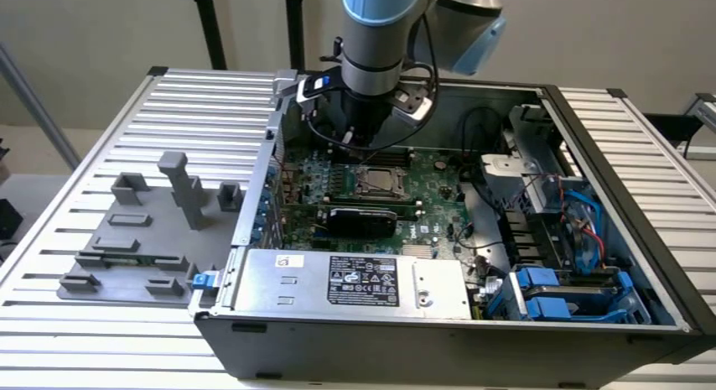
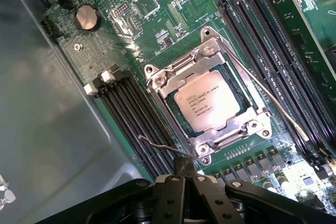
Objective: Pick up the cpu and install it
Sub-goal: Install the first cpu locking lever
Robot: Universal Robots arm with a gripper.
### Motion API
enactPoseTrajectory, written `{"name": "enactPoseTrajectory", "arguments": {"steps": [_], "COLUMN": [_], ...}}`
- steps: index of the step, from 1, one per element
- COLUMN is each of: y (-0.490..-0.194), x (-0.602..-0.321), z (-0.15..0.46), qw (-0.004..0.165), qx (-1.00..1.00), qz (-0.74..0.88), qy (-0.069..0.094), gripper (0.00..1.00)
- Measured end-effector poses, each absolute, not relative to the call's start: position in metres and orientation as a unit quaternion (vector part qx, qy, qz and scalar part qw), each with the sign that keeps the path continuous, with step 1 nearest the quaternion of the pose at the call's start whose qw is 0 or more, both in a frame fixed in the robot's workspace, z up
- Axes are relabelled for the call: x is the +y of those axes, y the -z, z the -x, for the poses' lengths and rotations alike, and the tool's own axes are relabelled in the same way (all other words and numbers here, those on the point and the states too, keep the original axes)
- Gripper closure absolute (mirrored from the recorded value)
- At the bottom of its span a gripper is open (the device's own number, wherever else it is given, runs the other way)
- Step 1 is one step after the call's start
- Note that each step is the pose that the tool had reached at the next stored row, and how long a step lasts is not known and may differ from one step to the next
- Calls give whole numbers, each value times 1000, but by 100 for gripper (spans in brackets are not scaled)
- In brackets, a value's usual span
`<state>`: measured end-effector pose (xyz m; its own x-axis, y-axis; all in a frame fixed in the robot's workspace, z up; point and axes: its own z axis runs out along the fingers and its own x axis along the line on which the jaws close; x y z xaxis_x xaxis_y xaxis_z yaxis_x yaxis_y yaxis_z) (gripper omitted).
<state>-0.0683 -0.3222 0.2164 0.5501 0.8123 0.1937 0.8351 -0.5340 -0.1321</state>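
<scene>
Cpu (image 2: 206, 100): seated flat within the socket frame (image 2: 157, 75), left of centre in the case (image 1: 448, 348), apparently installed. Gripper (image 2: 184, 170): poised beside it, fingers together, nothing clamped, judged released.

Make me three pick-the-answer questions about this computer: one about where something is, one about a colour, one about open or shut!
1. Where is the cpu?
A. In a drawer.
B. In the metal socket frame on the motherboard.
C. On a chair.

2. What colour is the motherboard?
A. Red.
B. White.
C. Green.

3. How is the computer case?
A. Open, with its insides showing.
B. Shut with a cover.
C. Wrapped in paper.

Answers:
1 B: in the wrist view the silver chip lies flat inside the frame.
2 C: the board is green all around the frame.
3 A: the exterior view looks straight into the case.
</scene>
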Motion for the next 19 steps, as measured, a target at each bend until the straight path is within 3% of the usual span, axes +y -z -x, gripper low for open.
{"name": "enactPoseTrajectory", "arguments": {"steps": [19], "y": [-210], "x": [-324], "z": [64], "qw": [111], "qx": [-464], "qz": [877], "qy": [58], "gripper": [89]}}
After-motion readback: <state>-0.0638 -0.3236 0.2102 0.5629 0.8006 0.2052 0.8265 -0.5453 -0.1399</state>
